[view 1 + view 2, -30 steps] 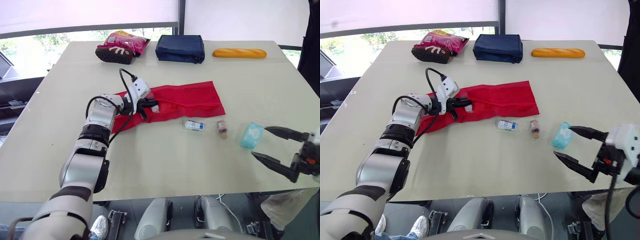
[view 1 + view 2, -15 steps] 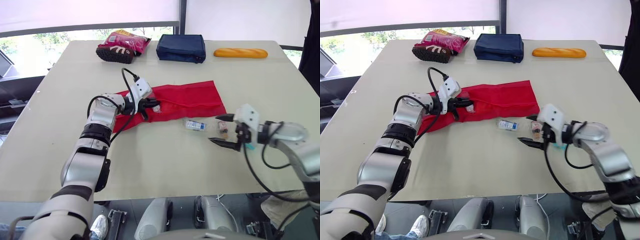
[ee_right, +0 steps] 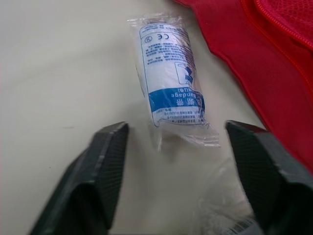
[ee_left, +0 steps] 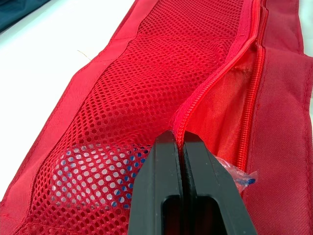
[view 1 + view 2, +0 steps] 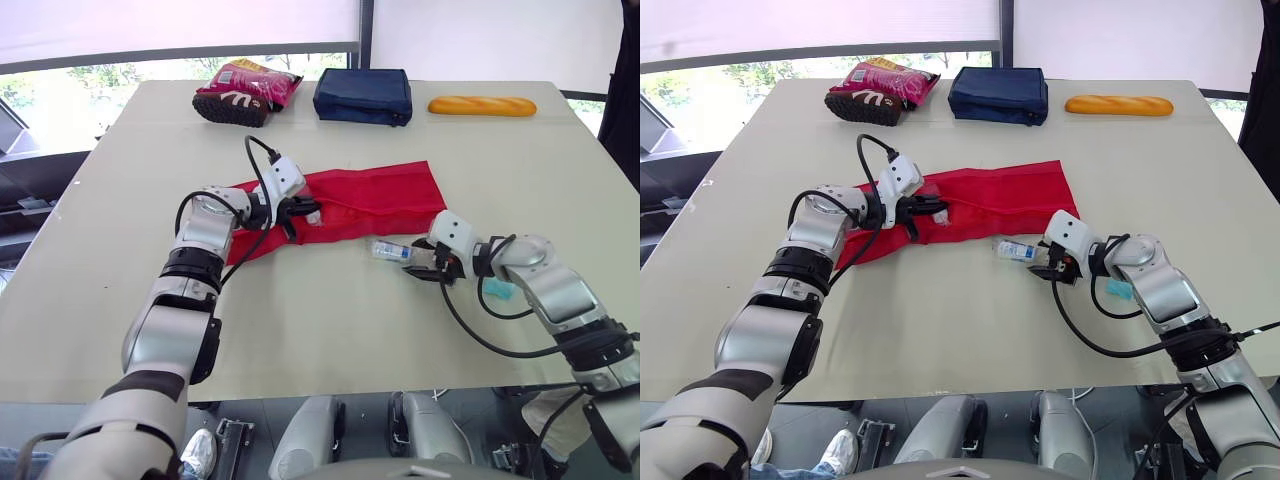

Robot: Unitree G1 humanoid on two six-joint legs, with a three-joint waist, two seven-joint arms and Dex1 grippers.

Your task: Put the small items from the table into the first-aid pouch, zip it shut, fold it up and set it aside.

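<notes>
While your left claw [image 4: 178,141] pinches the pouch [image 4: 146,73] at its zipper edge, your right claw [image 3: 175,133] gapes wide and empty, with the bandage roll [image 3: 171,88] just ahead, its near end between the tips.

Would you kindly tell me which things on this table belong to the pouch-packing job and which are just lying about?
For the job:
red pouch
wrapped bandage roll
pale blue packet

Just lying about:
navy bag
bread loaf
pink snack packet
</notes>
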